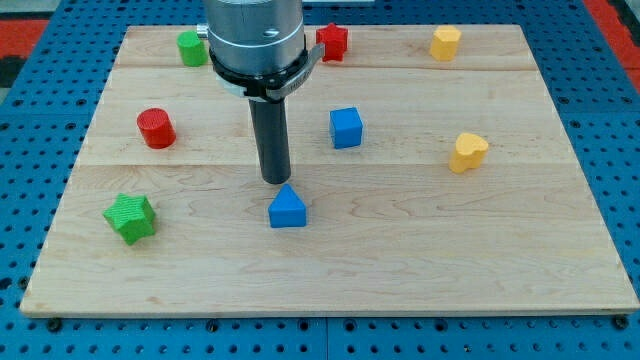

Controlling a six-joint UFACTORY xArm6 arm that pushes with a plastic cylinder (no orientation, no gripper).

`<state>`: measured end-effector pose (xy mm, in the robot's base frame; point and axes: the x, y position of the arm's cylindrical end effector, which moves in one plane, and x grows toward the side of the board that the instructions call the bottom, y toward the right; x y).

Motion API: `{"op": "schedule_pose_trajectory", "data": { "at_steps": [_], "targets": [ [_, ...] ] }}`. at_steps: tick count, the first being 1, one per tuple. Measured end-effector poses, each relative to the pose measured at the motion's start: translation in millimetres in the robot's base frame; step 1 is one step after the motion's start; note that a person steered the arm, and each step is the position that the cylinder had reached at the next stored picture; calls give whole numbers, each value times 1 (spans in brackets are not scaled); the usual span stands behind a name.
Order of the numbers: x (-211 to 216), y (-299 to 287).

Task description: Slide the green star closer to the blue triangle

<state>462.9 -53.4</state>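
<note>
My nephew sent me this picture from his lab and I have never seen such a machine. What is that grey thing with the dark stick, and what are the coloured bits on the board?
The grey cylinder is the end of a robot arm. It has no jaws, only a straight dark rod that pushes things. My tip stands just above the blue triangle, toward the view's top. There is one camera, looking down at a slant on a wooden board.

Small blocks lie on the board: a green star at the left, a red cylinder, a blue cube, a yellow heart-like block, and along the top a green block, a red block and a yellow block. Nothing is held.
</note>
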Motion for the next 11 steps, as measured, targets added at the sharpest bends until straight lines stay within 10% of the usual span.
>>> {"op": "schedule_pose_trajectory", "data": {
  "at_steps": [5, 9, 11],
  "targets": [
    [41, 6],
    [21, -182],
    [64, -107]
  ]
}}
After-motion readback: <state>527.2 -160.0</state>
